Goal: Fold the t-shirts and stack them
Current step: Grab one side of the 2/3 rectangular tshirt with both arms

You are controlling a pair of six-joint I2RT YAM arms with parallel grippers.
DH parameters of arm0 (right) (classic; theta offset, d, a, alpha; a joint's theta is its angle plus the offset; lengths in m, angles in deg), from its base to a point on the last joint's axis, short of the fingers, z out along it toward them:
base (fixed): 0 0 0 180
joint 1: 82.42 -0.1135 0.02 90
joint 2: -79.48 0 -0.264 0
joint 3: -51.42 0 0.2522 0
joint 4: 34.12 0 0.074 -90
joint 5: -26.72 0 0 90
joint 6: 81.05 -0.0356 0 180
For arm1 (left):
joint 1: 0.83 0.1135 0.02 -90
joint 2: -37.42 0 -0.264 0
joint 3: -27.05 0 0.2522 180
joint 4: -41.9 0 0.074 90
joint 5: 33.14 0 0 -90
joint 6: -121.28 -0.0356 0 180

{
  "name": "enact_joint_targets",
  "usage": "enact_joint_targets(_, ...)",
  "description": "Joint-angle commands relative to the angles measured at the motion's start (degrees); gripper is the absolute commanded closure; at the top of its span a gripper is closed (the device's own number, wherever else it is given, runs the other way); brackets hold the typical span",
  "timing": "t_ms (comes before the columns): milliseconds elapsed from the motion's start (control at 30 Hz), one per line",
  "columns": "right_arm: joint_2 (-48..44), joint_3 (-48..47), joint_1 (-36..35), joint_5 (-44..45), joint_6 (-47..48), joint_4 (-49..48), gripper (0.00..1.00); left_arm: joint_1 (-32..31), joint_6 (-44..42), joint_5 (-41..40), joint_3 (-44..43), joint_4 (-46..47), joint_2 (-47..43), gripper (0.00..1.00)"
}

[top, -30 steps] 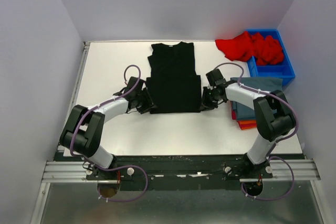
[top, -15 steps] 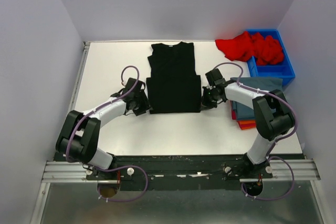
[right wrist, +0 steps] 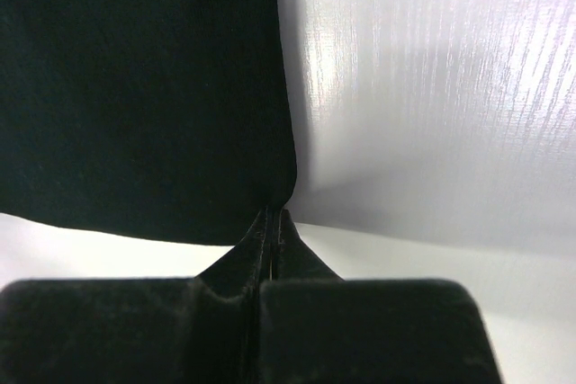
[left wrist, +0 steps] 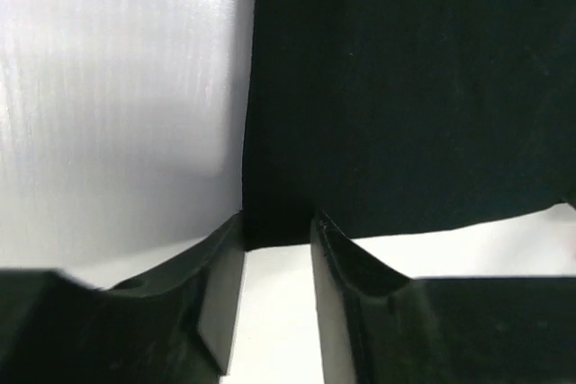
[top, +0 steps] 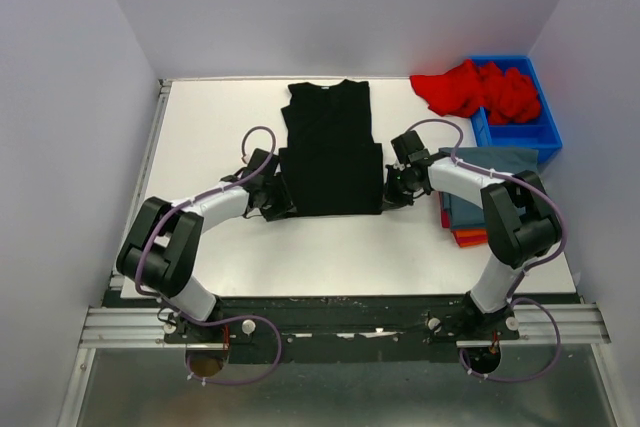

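Note:
A black t-shirt (top: 330,142) lies flat in the middle of the white table (top: 210,127), its lower half doubled up. My left gripper (top: 277,199) stands open at the shirt's lower left corner. In the left wrist view the black t-shirt (left wrist: 405,87) has that corner just between the left gripper's (left wrist: 277,222) tips. My right gripper (top: 388,187) is at the shirt's right edge. In the right wrist view the right gripper (right wrist: 274,215) is shut on the edge of the black t-shirt (right wrist: 135,87). A slate-blue folded t-shirt (top: 500,159) rests on an orange one (top: 470,238).
A blue plastic bin (top: 530,132) stands at the back right with crumpled red t-shirts (top: 470,87) spilling over its left rim onto the table. The folded stack sits under my right arm's elbow, close to the table's right edge.
The right gripper's jaws have closed on the black t-shirt's right edge. The left gripper drew slightly left, then came back to the shirt's lower left corner, still open.

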Motion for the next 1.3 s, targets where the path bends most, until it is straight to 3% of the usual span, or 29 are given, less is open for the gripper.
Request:
enact_joint_targets(0,0.0,-0.92,0.0,0.29,0.58,1.07,0.99,-0.66,1.03,3.02,1.24,2.73,2.7,0.64)
enact_joint_targets(133,-1.4,-0.75,0.0,-0.32,0.76,1.77,0.99,-0.93,0.25,1.9,0.36,2.67,2.53,1.0)
enact_joint_targets(300,-7.11,-0.13,-0.09,0.29,1.29,4.49,0.99,-0.93,-1.77,-1.28,-1.83,-3.75,-3.52,1.0)
enact_joint_targets(633,-25.91,7.16,-0.53,-2.61,1.55,11.34,0.99,-2.68,-2.21,1.27,0.18,-14.74,-20.48,1.0)
enact_joint_targets(933,-41.65,11.3,-1.41,-5.77,-1.09,18.29,0.99,-5.85,0.6,4.43,0.19,-21.95,-30.51,1.0)
enact_joint_targets(1033,-40.97,7.88,-1.41,-2.8,-1.35,18.47,0.99,-5.5,-0.01,3.13,-2.96,-22.48,-30.17,1.0)
enact_joint_targets(1267,-25.25,-10.83,0.34,4.33,-0.56,17.68,0.99,1.52,-4.67,2.78,-16.23,-18.79,-17.18,1.0)
